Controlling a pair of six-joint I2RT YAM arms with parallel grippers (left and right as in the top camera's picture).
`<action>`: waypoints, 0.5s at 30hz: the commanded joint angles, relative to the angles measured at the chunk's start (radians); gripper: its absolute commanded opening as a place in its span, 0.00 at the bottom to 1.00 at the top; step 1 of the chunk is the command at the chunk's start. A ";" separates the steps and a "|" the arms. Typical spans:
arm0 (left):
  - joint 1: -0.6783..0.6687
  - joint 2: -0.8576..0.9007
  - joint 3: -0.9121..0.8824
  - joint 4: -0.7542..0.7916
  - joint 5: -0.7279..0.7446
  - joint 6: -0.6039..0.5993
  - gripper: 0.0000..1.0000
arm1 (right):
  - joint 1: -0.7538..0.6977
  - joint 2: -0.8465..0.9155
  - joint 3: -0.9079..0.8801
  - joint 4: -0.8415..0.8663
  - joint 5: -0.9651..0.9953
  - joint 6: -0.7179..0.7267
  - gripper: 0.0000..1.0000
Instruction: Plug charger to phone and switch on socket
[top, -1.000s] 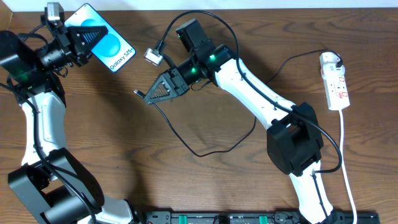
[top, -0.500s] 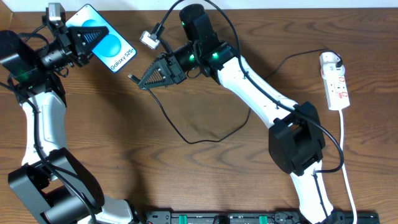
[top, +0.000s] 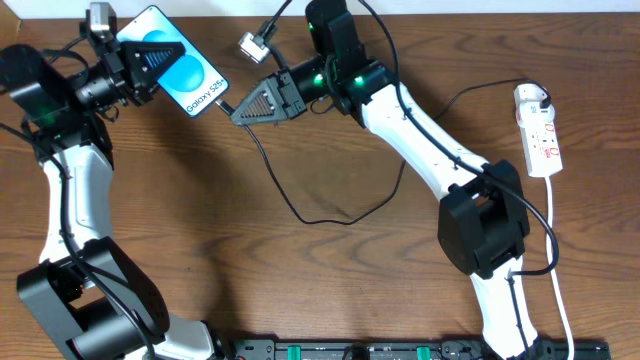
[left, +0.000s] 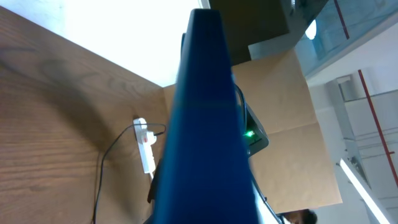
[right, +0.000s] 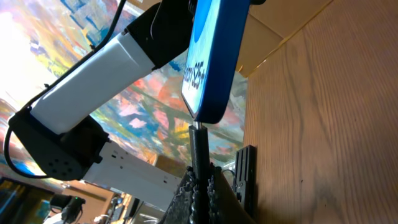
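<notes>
**Plug tip at the phone's bottom edge, both hands clamped**

Count: two arms, two hands, one phone, one charger, one socket, on or over one wooden bench (top: 200, 260).

Far left: left hand (top: 172, 52) is clenched on the phone (top: 195, 82), gripping over the upper-left part of the screen. The phone is at the top left of the bench, screen toward the overhead camera, blue with dark "Galaxy S25+" text. Its long axis runs diagonally, upper left to lower right. The lower-right short edge faces the right hand. The left wrist view shows the phone edge-on only, filling mid-frame.

Centre: right hand (top: 240, 113) is clenched on the charger (right: 199, 149), fingers (right: 183, 199) pinching the black plug just behind its tip. The plug axis lines up with the phone's long axis, tip pointing at the phone. In the right wrist view the tip meets the phone's bottom edge. A short bit of metal shows at the joint, so I can't tell if it's fully seated. The cable drops from the hand, loops across mid-bench and passes behind the right arm. The right wrist camera, with a separate black lead, sits just above the right hand.

Far right: socket (top: 541, 135), a white strip near the right edge, well apart from the phone and both hands. Its long axis runs roughly top to bottom in the overhead view. It has a black plug at the top end, red switch marks along it, and a white lead running down from the bottom end. Switch position is too small to read.
</notes>
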 joint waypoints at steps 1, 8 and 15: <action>-0.010 -0.018 0.007 0.008 0.022 0.014 0.07 | 0.002 -0.037 0.014 0.003 0.007 0.019 0.01; -0.010 -0.018 0.007 0.008 0.022 0.014 0.08 | 0.003 -0.037 0.014 0.006 0.010 0.019 0.01; -0.015 -0.018 0.007 0.008 0.022 0.014 0.08 | 0.003 -0.037 0.014 0.006 0.030 0.026 0.01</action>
